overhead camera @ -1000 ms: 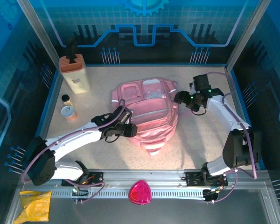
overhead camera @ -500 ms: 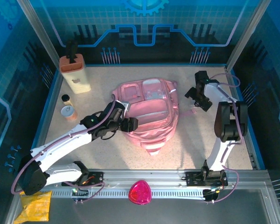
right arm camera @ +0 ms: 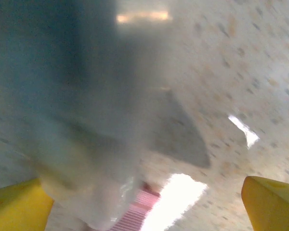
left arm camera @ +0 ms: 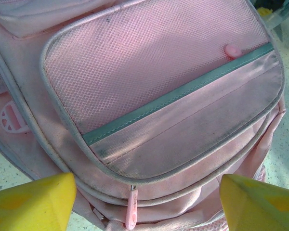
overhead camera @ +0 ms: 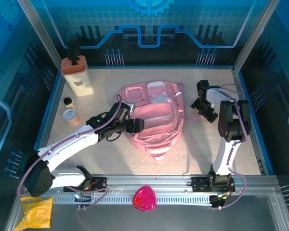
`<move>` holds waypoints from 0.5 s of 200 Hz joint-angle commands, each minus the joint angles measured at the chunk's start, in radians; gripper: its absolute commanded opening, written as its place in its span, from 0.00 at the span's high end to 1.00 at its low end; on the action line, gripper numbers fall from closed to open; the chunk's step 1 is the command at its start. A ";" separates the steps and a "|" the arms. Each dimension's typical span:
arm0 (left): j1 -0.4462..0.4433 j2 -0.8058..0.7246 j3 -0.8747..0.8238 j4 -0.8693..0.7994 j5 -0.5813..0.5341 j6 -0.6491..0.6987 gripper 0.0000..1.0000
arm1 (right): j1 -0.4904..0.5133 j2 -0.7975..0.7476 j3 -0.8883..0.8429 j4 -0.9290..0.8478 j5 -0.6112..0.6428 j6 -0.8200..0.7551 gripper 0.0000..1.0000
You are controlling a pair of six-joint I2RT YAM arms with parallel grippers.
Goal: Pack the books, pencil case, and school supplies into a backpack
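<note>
Speckled tabletop (overhead camera: pixel 197 149) carried the backpack (overhead camera: pixel 154 113) at its centre, lying flat. Left gripper (overhead camera: pixel 136 126) hung over its near-left edge and right gripper (overhead camera: pixel 205 109) just beside its right side, both spread wide and empty. A low sideways move could likely snag the zip pull (left arm camera: pixel 130 214) and drag the backpack.

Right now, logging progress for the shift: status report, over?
Left hand open at backpack front pocket. Right hand open beside it. Nothing seen blocking.
</note>
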 commanded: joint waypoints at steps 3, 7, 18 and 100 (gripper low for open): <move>0.007 0.020 0.042 0.023 0.038 0.004 0.22 | -0.025 -0.093 -0.105 -0.018 0.005 -0.038 0.00; 0.007 0.021 0.044 0.023 0.038 0.001 0.21 | -0.032 -0.108 -0.123 -0.017 0.001 -0.044 0.00; 0.007 0.019 0.041 0.022 0.041 -0.010 0.21 | -0.043 -0.159 -0.184 0.010 -0.004 -0.077 0.03; 0.007 0.029 0.056 0.035 0.009 -0.023 0.21 | -0.065 -0.130 -0.070 0.111 -0.170 -0.346 0.00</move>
